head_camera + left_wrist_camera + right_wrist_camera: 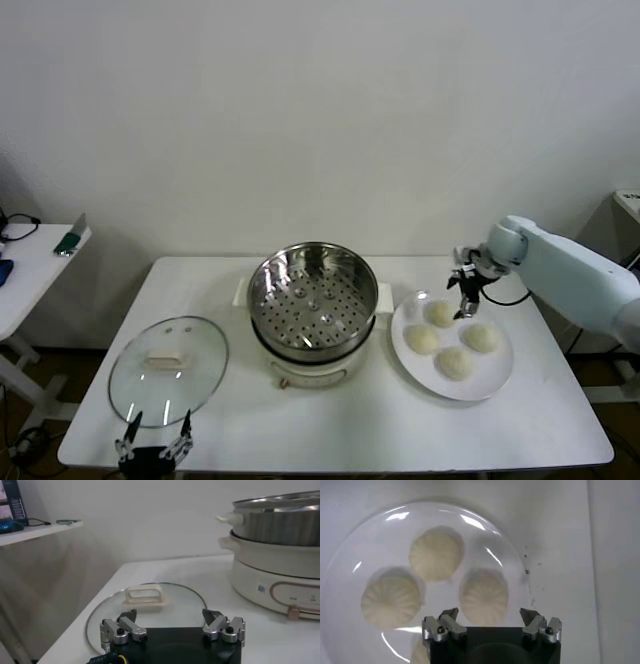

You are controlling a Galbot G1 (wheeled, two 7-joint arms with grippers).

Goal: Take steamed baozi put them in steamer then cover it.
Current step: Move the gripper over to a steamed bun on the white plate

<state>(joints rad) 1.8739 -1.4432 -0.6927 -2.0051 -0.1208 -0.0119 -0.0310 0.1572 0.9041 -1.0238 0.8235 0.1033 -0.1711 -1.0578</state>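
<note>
Baozi, 4 of them (452, 339), lay on the white plate (497, 382) at our right, beside the steamer (312, 300). We held our right gripper (467, 295) just above the plate's far edge, over the rearmost bun, its fingers (445, 625) spread wide and holding nothing. The steamer basket stood uncovered on its cream pot base at the middle of the table (340, 425), with no buns inside. The cover (168, 369) lay flat on the table to our left, handle up. We kept our left gripper (155, 438) low at the table's near edge, just beside the cover's rim, fingers (122, 630) wide apart and empty.
</note>
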